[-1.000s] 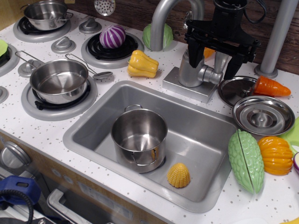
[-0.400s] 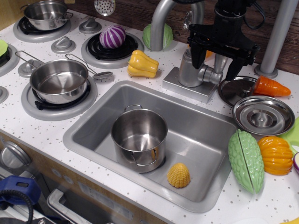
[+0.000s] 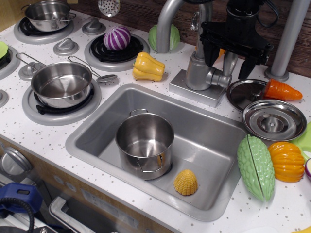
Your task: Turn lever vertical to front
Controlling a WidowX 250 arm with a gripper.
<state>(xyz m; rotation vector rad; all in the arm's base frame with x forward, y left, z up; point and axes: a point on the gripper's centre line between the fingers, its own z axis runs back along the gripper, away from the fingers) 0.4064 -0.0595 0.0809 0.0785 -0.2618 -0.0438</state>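
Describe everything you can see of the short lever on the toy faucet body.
The lever is a short, matte silver-grey stub that looks like plastic, with a rounded end. It stands up from the joint on the side of the grey cylindrical faucet body, angled steeply upward rather than level. The black gripper hangs just above it, fingers apart on either side; whether they touch it cannot be told.

Grey lever [image 3: 224,79] standing up, near vertical

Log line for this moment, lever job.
gripper: above lever, jaws open, no contact seen | lever: stands upright at side of faucet body, not gripped | sink: pot inside
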